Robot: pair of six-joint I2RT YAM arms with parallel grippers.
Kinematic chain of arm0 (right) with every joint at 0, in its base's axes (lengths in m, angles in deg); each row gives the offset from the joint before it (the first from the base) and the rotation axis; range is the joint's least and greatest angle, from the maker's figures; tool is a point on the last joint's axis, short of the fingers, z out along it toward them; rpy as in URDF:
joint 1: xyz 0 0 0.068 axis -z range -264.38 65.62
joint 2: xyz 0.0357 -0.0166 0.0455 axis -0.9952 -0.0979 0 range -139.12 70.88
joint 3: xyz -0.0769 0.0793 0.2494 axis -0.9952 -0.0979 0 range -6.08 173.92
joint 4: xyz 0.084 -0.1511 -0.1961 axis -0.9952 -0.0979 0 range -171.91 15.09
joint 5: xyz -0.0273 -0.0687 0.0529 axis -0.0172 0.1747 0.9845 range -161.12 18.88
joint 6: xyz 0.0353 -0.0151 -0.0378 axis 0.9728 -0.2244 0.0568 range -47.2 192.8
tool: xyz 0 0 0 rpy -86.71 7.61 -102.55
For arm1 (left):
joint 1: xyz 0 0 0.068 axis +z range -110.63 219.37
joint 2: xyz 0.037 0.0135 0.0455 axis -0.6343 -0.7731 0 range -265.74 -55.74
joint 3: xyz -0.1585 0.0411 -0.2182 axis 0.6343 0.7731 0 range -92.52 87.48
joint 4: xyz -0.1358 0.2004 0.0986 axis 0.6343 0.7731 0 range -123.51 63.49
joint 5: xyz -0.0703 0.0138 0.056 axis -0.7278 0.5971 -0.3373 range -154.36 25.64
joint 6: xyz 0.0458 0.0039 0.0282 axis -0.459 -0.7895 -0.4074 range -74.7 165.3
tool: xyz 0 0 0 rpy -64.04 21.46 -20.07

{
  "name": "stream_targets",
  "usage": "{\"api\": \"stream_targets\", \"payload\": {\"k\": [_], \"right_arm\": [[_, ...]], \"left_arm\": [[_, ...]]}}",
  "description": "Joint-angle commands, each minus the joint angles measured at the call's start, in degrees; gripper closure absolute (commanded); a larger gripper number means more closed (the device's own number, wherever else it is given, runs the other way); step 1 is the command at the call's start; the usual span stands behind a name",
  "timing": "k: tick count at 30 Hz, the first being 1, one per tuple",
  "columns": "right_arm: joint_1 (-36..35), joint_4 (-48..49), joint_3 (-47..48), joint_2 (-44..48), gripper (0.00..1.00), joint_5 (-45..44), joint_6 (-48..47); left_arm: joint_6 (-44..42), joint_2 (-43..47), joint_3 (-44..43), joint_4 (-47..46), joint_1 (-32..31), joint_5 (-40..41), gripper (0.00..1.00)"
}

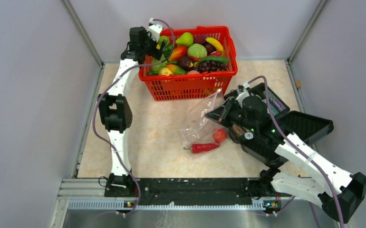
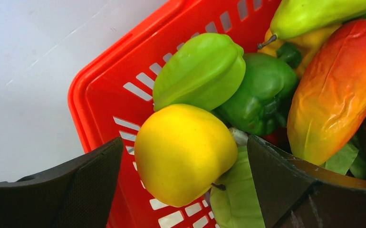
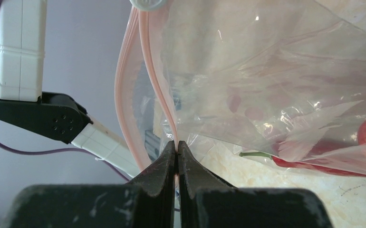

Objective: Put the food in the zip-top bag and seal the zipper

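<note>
The food fills a red basket (image 1: pixel 186 88). My left gripper (image 1: pixel 161 45) hangs over the basket's left end, open. In the left wrist view its jaws (image 2: pixel 183 142) stand wide on either side of a yellow fruit (image 2: pixel 183 161) without touching it. The zip-top bag (image 1: pixel 201 116) is lifted by one end, with my right gripper (image 1: pixel 221 108) shut on its mouth edge. In the right wrist view the gripper (image 3: pixel 177 142) pinches the pink zipper (image 3: pixel 155 71). A red chili (image 1: pixel 205 147) and a red tomato (image 1: pixel 219 136) lie at the bag's lower end. I cannot tell whether they are inside it.
Around the yellow fruit lie a ridged green fruit (image 2: pixel 200 71), a green pepper (image 2: pixel 259 92) and an orange-red mango (image 2: pixel 335 90). The basket wall (image 2: pixel 110 95) is close to my left finger. An open black case (image 1: pixel 304 126) lies under my right arm.
</note>
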Motion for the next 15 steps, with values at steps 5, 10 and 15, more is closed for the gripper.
{"api": "stream_targets", "payload": {"k": [5,10,15], "right_arm": [[-0.1,3.2,1.3,-1.3,1.00,1.5,-0.3],[-0.1,4.1,0.9,-0.7,1.00,1.8,-0.2],[-0.1,3.3,1.0,-0.3,1.00,1.3,-0.6]], "left_arm": [[-1.5,-1.4,-1.0,3.4,0.1,0.9,0.07],[2.3,-0.6,0.4,4.0,-0.5,3.1,0.35],[3.8,5.2,9.9,0.7,-1.5,0.7,0.52]]}}
